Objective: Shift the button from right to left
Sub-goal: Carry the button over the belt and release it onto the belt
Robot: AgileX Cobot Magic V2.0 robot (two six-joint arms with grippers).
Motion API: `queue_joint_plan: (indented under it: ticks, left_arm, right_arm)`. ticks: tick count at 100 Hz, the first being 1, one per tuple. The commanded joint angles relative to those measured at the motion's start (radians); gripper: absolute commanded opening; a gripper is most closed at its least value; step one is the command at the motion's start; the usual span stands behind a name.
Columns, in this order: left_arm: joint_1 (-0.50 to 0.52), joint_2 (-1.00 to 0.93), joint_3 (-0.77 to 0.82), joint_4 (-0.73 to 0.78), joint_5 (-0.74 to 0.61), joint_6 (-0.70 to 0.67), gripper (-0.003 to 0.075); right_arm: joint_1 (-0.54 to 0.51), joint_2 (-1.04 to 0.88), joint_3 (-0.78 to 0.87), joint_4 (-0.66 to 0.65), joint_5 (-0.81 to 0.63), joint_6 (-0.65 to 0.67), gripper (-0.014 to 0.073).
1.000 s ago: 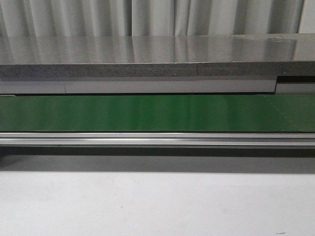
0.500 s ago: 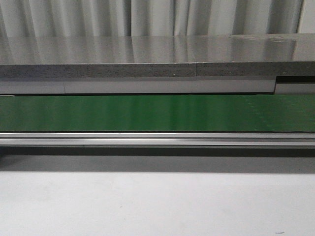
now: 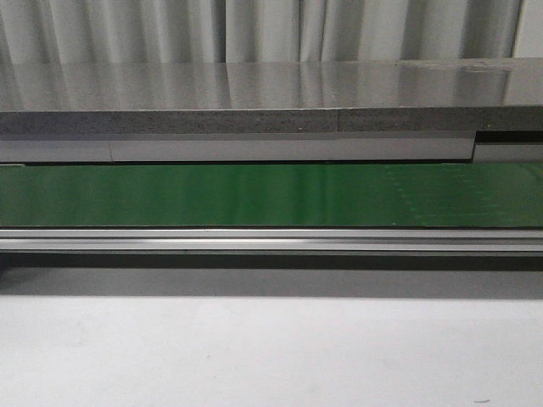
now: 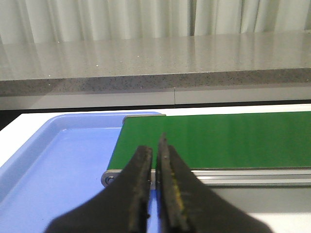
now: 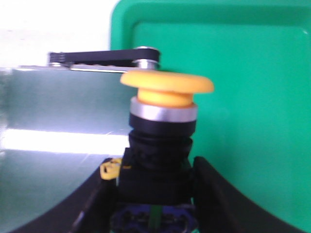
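Button (image 5: 163, 141) sits tight in the right pincer (image 5: 155, 194) over the green tray (image 5: 252, 97); carry it level to the belt (image 3: 271, 195), while the left pincer (image 4: 155, 155) waits clenched and empty.

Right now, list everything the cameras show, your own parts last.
button: one, yellow cap on black body, held between the right claw's fingers, in front of the green tray
green tray: one, green, behind the button
conveyor belt: one, green with silver rails, across the front view
blue tray: one, blue, at the belt's end, nothing seen in it
stone counter: one, grey, beyond the belt
curtain: one, pale, at the back
left claw: one, black, shut, holding nothing
right claw: one, black, shut on the button
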Motion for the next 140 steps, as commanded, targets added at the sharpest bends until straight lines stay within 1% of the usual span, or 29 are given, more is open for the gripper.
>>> queue_joint_plan:
  ticks: [1, 17, 40, 51, 61, 70, 89, 101, 119, 131, 140]
  left_arm:
    - [-0.009, -0.034, 0.039, -0.003, -0.080, -0.008, 0.0005]
    - [-0.009, -0.034, 0.039, -0.003, -0.080, -0.008, 0.0005]
    - [-0.009, -0.034, 0.039, -0.003, -0.080, -0.008, 0.0005]
    - [-0.009, -0.034, 0.039, -0.003, -0.080, -0.008, 0.0005]
    - [-0.009, -0.034, 0.039, -0.003, -0.080, -0.008, 0.0005]
    - [-0.009, -0.034, 0.039, -0.003, -0.080, -0.008, 0.0005]
    - [-0.009, -0.034, 0.039, -0.003, -0.080, -0.008, 0.0005]
    - [-0.009, -0.034, 0.039, -0.003, -0.080, -0.008, 0.0005]
    - [-0.009, -0.034, 0.039, -0.003, -0.080, -0.008, 0.0005]
    - [-0.009, -0.034, 0.039, -0.003, -0.080, -0.008, 0.0005]
    - [-0.009, -0.034, 0.039, -0.003, -0.080, -0.008, 0.0005]
  right_arm:
    - [0.026, -0.050, -0.031, 0.022, -0.007, 0.014, 0.0240]
    - [0.087, -0.050, 0.016, -0.019, -0.013, 0.030, 0.0240]
    - [0.171, -0.047, 0.136, -0.066, -0.109, 0.043, 0.0240]
    - [0.181, -0.047, 0.166, -0.073, -0.146, 0.043, 0.0240]
    - [0.181, -0.047, 0.168, -0.073, -0.148, 0.043, 0.0244]
    - [0.181, -0.045, 0.168, -0.073, -0.146, 0.043, 0.0281]
    - [0.181, -0.042, 0.168, -0.073, -0.123, 0.043, 0.0433]
    - [0.181, -0.032, 0.168, -0.071, -0.115, 0.043, 0.0492]
    - [0.184, -0.035, 0.166, -0.033, -0.111, 0.038, 0.0505]
    - [0.216, -0.062, 0.166, -0.001, -0.114, -0.015, 0.0504]
    - [0.243, -0.098, 0.166, 0.011, -0.131, -0.023, 0.0504]
